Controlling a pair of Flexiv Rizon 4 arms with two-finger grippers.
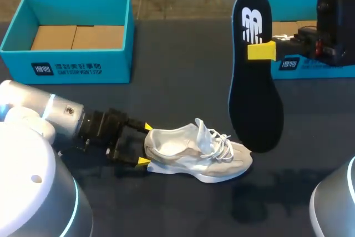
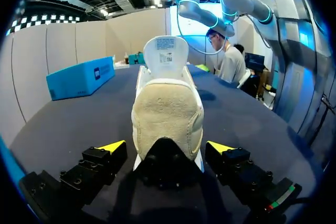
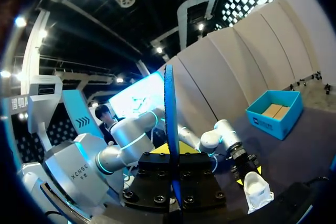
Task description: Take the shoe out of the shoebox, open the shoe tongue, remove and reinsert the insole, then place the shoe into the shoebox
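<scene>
In the head view the white sneaker point(image 1: 194, 151) lies on the dark table point(image 1: 177, 98), its heel between the left gripper point(image 1: 145, 144)'s spread fingers, while the right gripper point(image 1: 260, 51) pinches the dark insole point(image 1: 255, 104) upright; the left wrist view shows gaps either side of the heel; the right wrist view shows the dark insole point(image 3: 169, 108) edge-on between clamped fingers.

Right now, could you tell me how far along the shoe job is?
Done: shoe sits on the table, tongue raised, insole out. In hand: right hand is shut on the insole, held aloft; left hand open around the heel. Left: reinsert insole, box the shoe.
</scene>
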